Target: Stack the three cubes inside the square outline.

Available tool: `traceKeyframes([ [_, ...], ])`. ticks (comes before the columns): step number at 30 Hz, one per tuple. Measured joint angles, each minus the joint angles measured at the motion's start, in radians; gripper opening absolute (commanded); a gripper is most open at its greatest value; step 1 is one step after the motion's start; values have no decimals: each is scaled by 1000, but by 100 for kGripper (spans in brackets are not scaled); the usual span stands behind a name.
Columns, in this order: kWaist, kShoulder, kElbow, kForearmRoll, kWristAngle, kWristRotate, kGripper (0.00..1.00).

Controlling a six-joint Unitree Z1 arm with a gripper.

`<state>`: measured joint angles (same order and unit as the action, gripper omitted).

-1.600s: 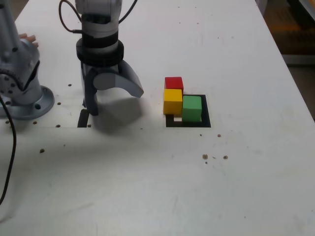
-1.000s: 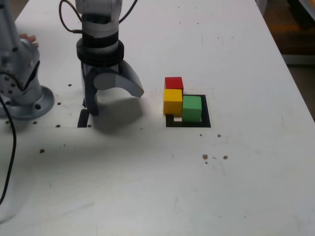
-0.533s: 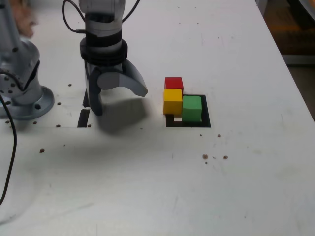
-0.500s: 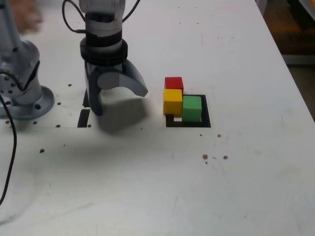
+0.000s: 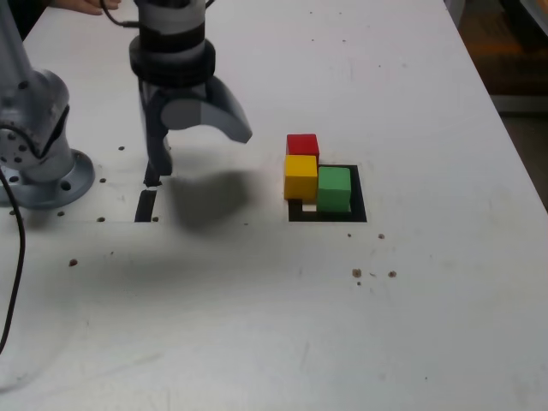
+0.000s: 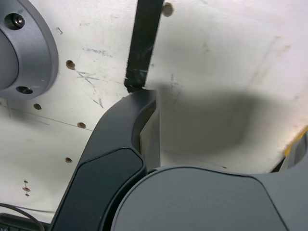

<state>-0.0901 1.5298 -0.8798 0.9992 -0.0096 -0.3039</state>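
My fingers stand wide and empty. Red block, yellow block and green block crowd the square mid-table, unstacked; I risk knocking neighbours.

red cube (lower part hidden), hand cropped

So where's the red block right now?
In the exterior view, the red block sits right of centre, just behind the yellow block, at the black square's far edge.

Red cube sits behind the yellow cube, green cube right beside yellow, all clustered unstacked on the black square outline.
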Motion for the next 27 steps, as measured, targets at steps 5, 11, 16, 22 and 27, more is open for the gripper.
traceKeyframes([
  [5, 0, -5, -87, 72, 17, -2, 99],
  [11, 0, 9, -228, 183, 52, 8, 99],
  [16, 1, 79, -332, 262, 72, 42, 98],
  [22, 10, 193, -457, 289, 73, 121, 98],
  [27, 33, 268, -523, 290, 59, 218, 97],
])
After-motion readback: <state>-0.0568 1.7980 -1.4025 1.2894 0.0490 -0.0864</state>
